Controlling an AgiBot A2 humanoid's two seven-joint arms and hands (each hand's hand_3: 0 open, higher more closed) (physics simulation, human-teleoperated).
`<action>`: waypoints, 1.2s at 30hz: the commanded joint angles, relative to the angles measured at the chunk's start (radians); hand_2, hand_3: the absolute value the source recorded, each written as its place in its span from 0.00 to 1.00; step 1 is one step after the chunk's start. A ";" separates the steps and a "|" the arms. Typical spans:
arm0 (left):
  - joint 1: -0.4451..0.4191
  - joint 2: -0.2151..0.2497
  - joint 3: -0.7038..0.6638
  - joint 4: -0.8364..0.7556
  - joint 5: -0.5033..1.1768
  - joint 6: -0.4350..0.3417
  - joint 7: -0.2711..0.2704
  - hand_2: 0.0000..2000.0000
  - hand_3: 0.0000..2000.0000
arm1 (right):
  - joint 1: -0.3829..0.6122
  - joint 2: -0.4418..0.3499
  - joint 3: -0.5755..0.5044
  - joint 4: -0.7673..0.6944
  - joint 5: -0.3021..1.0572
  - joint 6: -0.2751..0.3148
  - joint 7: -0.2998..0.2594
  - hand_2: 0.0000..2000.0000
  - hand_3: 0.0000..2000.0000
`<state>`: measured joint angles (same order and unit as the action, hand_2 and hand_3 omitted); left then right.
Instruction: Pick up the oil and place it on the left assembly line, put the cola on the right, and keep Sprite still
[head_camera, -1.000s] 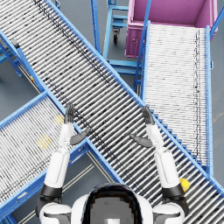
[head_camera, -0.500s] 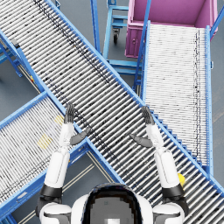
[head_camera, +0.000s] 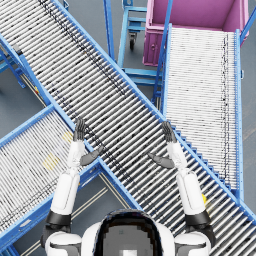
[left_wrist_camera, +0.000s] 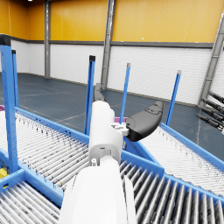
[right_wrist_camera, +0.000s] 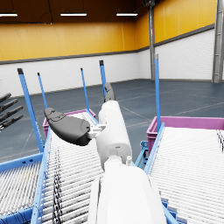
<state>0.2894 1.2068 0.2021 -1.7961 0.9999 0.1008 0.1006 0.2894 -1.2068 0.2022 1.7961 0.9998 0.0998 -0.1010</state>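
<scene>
Rollers fill the head view. A long middle belt runs slantwise, a left belt sits low at the left side, and a right belt leads up to a pink box. Both white arms reach out over the middle belt. The left robot hand is spread, with its fingers straight and its thumb sticking out toward the other hand. It holds nothing. The right robot hand is spread the same way, with its thumb pointing at the left one, and it holds nothing too. The two hands are well apart. A small yellow thing peeks out beside the right arm on the middle belt, too hidden to tell what it is. Where the oil, cola and Sprite are, I cannot tell.
</scene>
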 joint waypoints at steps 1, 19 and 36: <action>0.000 0.000 0.000 0.000 0.000 0.000 0.000 0.00 0.00 | 0.000 0.000 0.000 0.000 0.000 0.000 0.000 0.00 0.00; 0.033 0.024 -0.020 -0.024 0.000 -0.049 -0.049 0.00 0.00 | 0.027 -0.021 -0.012 0.045 0.000 -0.048 0.049 0.00 0.00; 0.100 0.079 -0.231 -0.106 0.187 -0.101 -0.100 0.00 0.00 | 0.093 -0.077 -0.188 0.092 0.188 -0.100 0.101 0.00 0.00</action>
<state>0.3699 1.2861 -0.0090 -1.9012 1.2038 0.0001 0.0001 0.3655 -1.2830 0.0225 1.8891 1.2039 0.0001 -0.0001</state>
